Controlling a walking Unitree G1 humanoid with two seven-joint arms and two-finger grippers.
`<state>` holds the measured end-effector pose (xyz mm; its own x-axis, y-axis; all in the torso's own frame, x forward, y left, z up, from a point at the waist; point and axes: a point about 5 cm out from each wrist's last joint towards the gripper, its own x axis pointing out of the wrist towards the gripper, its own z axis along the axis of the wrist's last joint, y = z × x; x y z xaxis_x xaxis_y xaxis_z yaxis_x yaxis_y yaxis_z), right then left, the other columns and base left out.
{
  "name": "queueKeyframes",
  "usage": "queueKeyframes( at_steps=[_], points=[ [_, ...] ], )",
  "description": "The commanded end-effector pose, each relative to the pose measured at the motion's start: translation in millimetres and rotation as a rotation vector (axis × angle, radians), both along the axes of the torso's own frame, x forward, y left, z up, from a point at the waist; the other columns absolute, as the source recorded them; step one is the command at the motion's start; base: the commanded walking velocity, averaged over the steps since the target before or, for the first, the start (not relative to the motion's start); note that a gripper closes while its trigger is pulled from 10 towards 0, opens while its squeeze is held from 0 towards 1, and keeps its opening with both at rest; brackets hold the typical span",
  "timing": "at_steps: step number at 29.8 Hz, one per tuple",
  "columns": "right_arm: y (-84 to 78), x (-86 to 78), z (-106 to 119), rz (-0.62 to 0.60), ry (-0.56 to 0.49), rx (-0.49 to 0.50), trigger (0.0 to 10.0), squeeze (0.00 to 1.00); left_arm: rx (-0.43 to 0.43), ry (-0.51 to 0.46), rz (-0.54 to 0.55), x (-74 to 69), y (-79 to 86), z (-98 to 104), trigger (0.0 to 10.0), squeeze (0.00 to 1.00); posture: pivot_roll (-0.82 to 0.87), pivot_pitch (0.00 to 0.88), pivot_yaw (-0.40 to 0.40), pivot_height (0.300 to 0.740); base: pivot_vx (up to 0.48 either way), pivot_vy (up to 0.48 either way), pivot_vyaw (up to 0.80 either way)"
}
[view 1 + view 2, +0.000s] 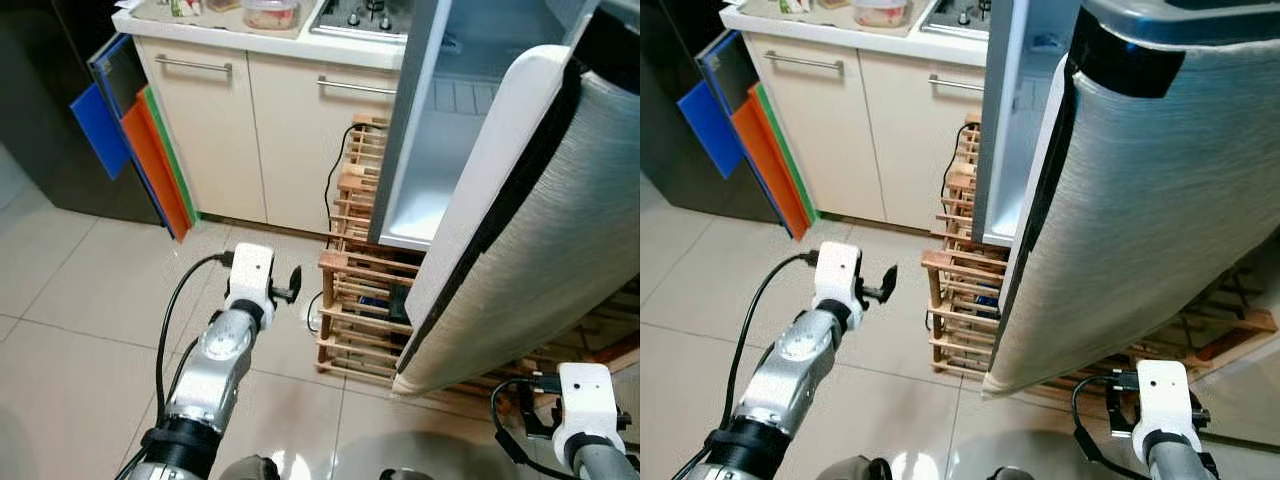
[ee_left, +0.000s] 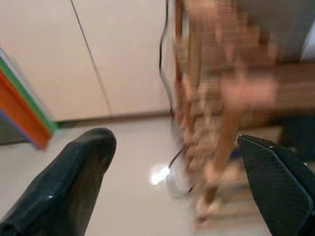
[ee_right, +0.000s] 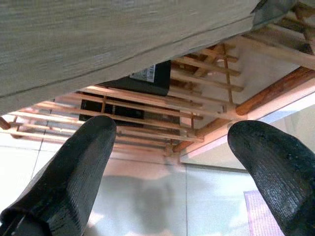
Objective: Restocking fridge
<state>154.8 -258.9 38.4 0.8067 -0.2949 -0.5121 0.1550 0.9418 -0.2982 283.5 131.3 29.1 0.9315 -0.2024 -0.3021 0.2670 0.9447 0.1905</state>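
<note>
Ahead and to the right, fridge stands open, pale interior bare where visible; its door, grey-textured face with black gasket along a white rim, swings out toward the robot. Door's lower corner hangs over a wooden rack on the floor. Open tiled floor lies left of the rack. Left gripper hovers above tiles, jaws wide. Right gripper low beneath the door edge, jaws wide. Cabinet and coloured boards behind.
</note>
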Motion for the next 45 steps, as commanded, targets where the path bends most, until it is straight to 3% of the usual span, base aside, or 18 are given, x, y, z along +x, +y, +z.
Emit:
queueKeyframes(
  at_steps=[1,4,6,7,9,11,14,21,26,45],
  points=[
    [1.4,-0.2,-1,0.006,-0.001,-0.009,10.0,0.0,0.087,0.077,-0.027,-18.1,3.3,-28,10.0,0.0,-0.11,0.059,0.016,0.74,0.0,0.0,0.0],
    [2.6,0.4,-2,0.009,-0.005,0.002,10.0,0.0,0.117,0.338,0.042,-50.4,23.2,-72,10.0,0.0,-0.13,0.055,0.018,0.74,0.0,0.0,0.0],
    [2.8,0.5,-2,0.01,-0.002,0.005,10.0,0.0,0.098,0.536,0.019,-78.0,23.1,-97,10.0,0.0,-0.12,0.049,0.019,0.74,0.0,0.0,0.0],
    [2.8,0.5,-2,0.01,-0.002,0.005,10.0,0.0,0.098,0.536,0.019,-78.0,23.1,-97,10.0,0.0,-0.12,0.049,0.019,0.74,0.0,0.0,0.0],
    [3.2,0.4,-3,0.012,0.002,0.01,10.0,0.0,0.11,0.61,0.006,-95.3,22.2,-109,10.0,0.0,-0.13,0.043,0.02,0.74,0.0,0.0,0.0],
    [3.0,0.2,-4,0.011,0.004,0.012,10.0,0.0,0.129,0.587,-0.003,-95.3,20.9,-110,10.0,0.0,-0.12,0.04,0.017,0.74,0.0,0.0,0.0],
    [3.0,0.7,-4,0.018,0.008,0.01,10.0,0.0,0.085,0.536,0.017,-80.4,18.3,-102,10.0,0.0,-0.12,0.036,0.017,0.74,0.0,0.0,0.0],
    [3.1,1.7,-4,0.019,0.001,0.011,10.0,0.0,0.063,0.507,0.02,-68.5,12.9,-96,10.0,0.0,-0.12,0.035,0.02,0.74,0.0,0.117,0.0],
    [3.0,2.2,-4,0.027,0.003,0.01,10.0,0.0,0.039,0.506,0.042,-76.9,18.1,-100,10.0,0.0,-0.12,0.04,0.018,0.74,0.0,0.461,0.0],
    [2.1,4.3,-1,0.066,-0.003,-0.022,10.0,0.0,0.015,0.485,0.08,-75.7,20.3,-99,10.0,0.0,-0.13,0.05,0.017,0.74,0.0,0.439,0.0]
  ],
)
